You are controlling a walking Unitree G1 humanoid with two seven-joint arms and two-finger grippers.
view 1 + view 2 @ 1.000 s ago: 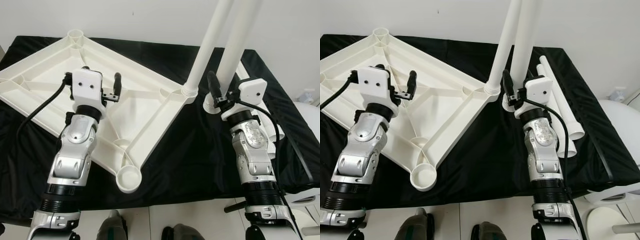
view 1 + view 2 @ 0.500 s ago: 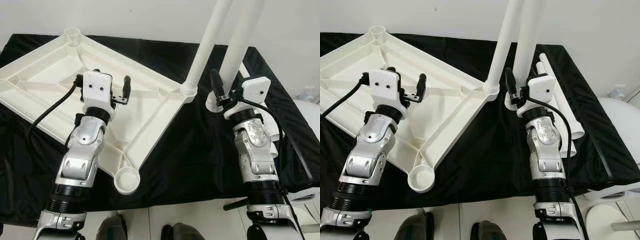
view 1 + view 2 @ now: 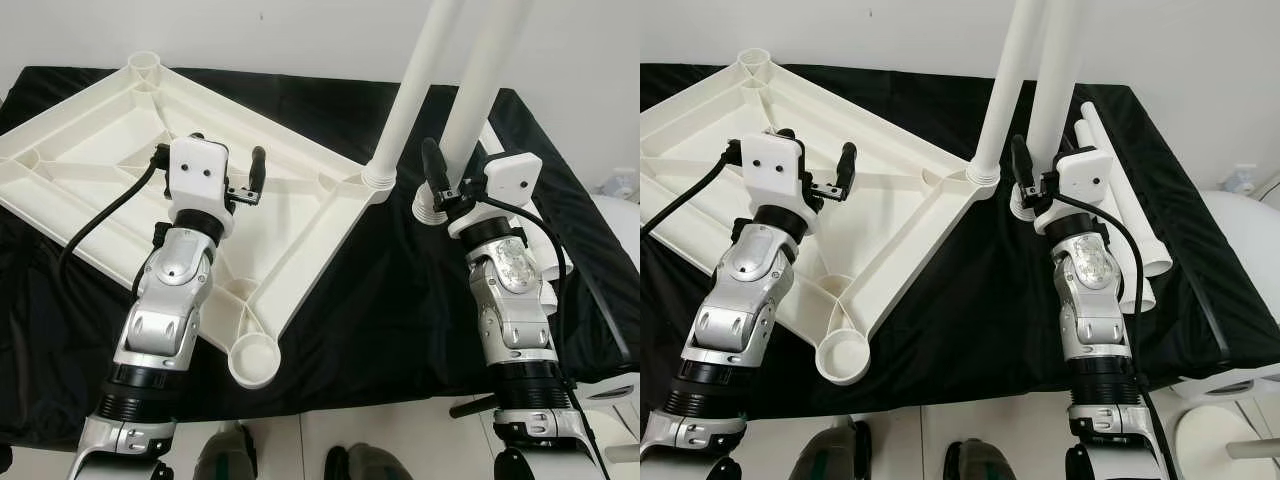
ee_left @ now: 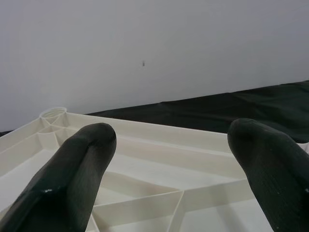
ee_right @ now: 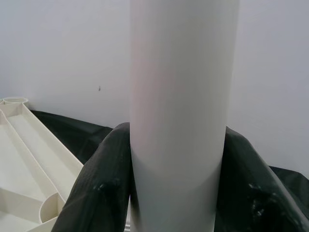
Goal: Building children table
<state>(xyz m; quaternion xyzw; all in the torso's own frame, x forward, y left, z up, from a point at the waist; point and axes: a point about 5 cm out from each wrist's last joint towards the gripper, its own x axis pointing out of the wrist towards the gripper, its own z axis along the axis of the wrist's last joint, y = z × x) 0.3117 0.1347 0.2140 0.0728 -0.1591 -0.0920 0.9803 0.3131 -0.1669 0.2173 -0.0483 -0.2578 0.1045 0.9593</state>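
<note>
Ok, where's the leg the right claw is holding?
The held leg stands upright in the right claw, just right of the leg already socketed in the tabletop corner.

A plain white wall (image 3: pixel 250 40) rises behind; pale tiled floor (image 3: pixel 910 440) lies below.

No readable text, label, brand, number or sign on anything here

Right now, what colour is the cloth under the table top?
Black cloth, clearest in the left eye view.
</note>
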